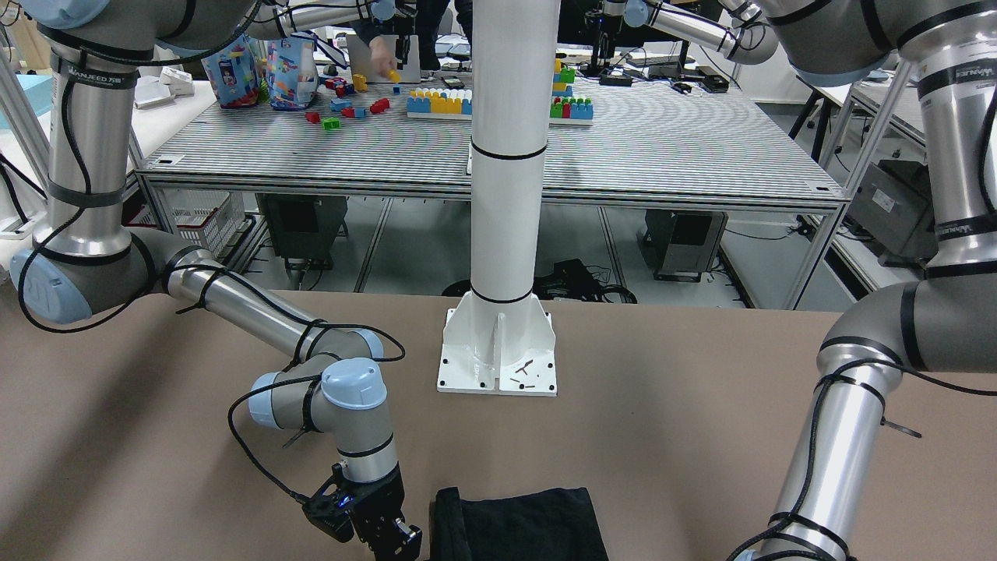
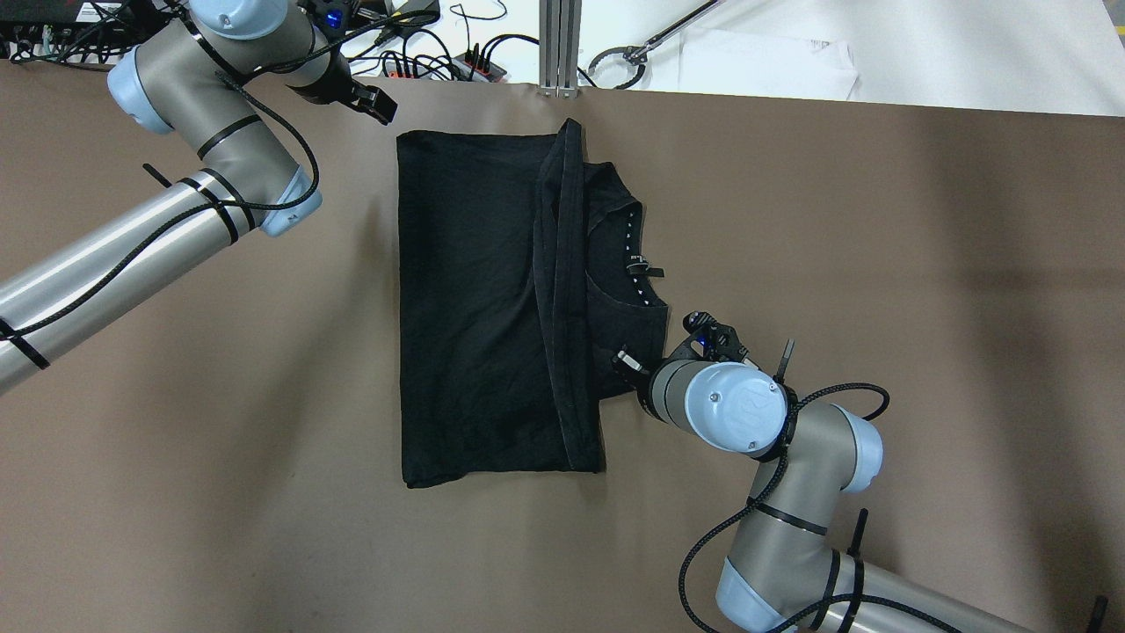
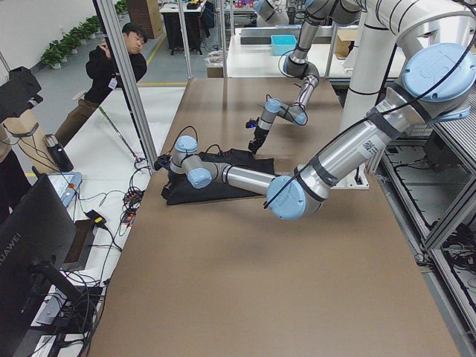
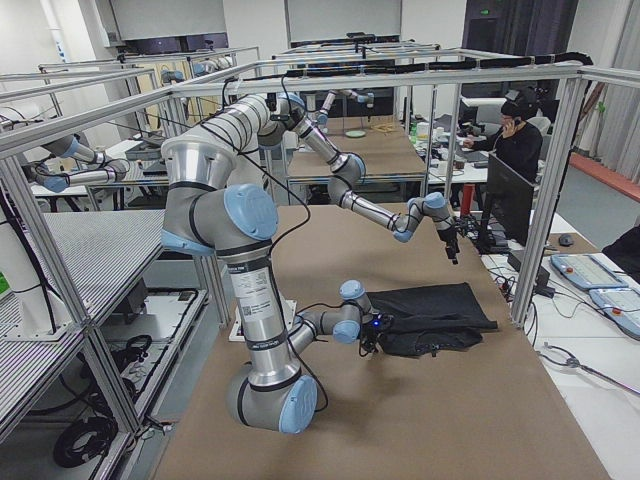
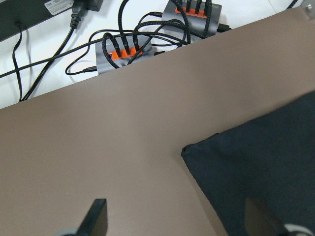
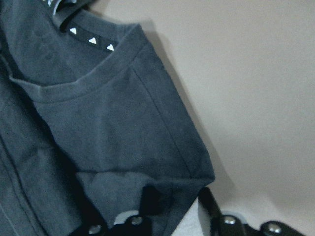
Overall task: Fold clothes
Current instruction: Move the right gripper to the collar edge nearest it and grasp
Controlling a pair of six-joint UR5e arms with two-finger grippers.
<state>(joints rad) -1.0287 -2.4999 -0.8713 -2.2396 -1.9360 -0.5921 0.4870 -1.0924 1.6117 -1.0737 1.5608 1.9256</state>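
- The black garment lies folded flat on the brown table, at the centre of the overhead view. A hemmed flap is laid over its right half and the neckline shows to the right of that.
- The right gripper is at the garment's lower right corner, below the collar. Its fingers stand apart, with the hemmed corner of cloth running down between them. One is over the fabric and the other just beside its edge on the table. I cannot tell whether the cloth is pinched.
- The left gripper hovers off the garment's upper left corner in the overhead view. Its fingers are spread wide and hold nothing. In the wrist view the cloth's corner lies ahead of the gap, and the blurred right-hand finger is over the black fabric.
- A row of small white triangles marks the tape inside the neckline, with no words legible there.
- The monitor at the lower left of the left side view reads "HUAWEI".
- A black band on the arm at the upper left of the front view reads "WANJEED".
- Counted: one garment, two arms, two grippers, one white pillar and two grey power strips with orange sockets.
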